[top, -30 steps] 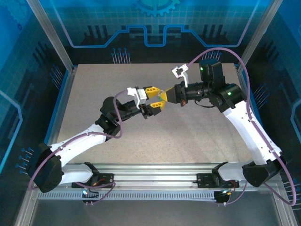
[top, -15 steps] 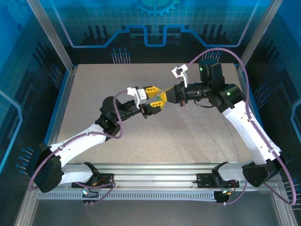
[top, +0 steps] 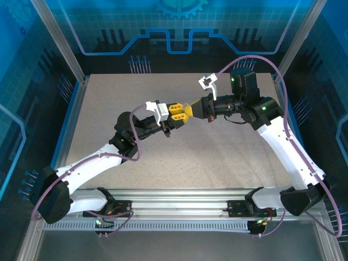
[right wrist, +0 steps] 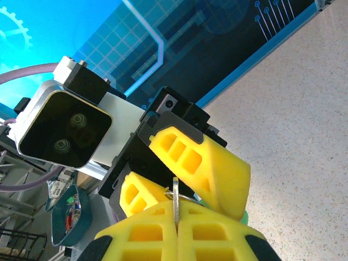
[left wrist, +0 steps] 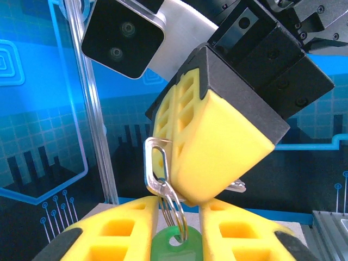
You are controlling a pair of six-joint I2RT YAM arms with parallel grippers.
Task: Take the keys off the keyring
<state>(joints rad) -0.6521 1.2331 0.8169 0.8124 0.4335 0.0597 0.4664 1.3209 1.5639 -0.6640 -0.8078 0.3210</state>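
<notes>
Blue patterned walls (top: 179,27) close off the back and sides of a pale speckled surface (top: 228,147). Both arms reach inward from the near rail (top: 179,198) and meet above the middle of the surface, off it.

The left pincer (top: 175,111) and the right pincer (top: 187,112) stand tip to tip in the top view, their yellow fingers touching or almost so.

In the left wrist view, the left pincer's fingers (left wrist: 111,234) come up from the bottom edge with a narrow gap between them. A green tag (left wrist: 173,246) sits in that gap and seems to be pinched there. A silver ring (left wrist: 175,212) rises out of the tag's hole.

Just above, the right pincer's yellow fingers (left wrist: 212,147) press together at a tilt. A silver key (left wrist: 154,163) juts from their left side, its open head hooked on the ring.

From the right wrist, the right pincer's fingers (right wrist: 147,236) lie flush against each other. A thin metal edge of the key (right wrist: 175,202) stands upright in the seam, so this pincer is clamped on the key. Beyond it the left pincer's fingers (right wrist: 204,163) point this way. A sliver of green shows at their lower right.

The ring, tag and key hang in the air between the two pincers, well above the surface.
</notes>
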